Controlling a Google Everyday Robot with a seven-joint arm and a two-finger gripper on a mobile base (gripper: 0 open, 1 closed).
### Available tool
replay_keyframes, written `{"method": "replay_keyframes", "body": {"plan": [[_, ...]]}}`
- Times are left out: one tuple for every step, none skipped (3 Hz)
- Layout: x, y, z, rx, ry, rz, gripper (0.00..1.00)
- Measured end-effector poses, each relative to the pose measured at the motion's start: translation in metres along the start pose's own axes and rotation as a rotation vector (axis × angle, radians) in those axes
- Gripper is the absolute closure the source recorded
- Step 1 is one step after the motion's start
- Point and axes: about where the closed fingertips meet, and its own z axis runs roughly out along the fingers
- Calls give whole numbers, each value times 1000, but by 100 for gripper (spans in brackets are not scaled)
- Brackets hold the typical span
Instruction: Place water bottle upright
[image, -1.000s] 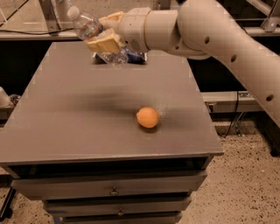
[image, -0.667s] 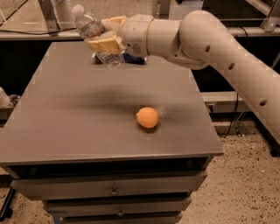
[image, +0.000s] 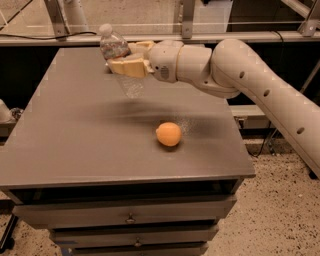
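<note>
No text is readable; the gripper (image: 128, 58) clasps the water bottle (image: 113, 46) above the table (image: 75, 150).

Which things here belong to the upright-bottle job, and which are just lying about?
In the job: water bottle, tilted, held above the table; gripper, shut on it over the far side.
Lying about: orange round object, resting on the table nearer the front.

One of each.
You have one bottle (image: 112, 46), one orange (image: 168, 134), one table (image: 75, 125) and one gripper (image: 126, 57), clasping the bottle above the table's far side.
</note>
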Motion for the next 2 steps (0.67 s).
{"method": "replay_keyframes", "body": {"plan": [[21,-2,-6,5,-36,88,100],[31,-7,-8,18,-77,147,100]]}}
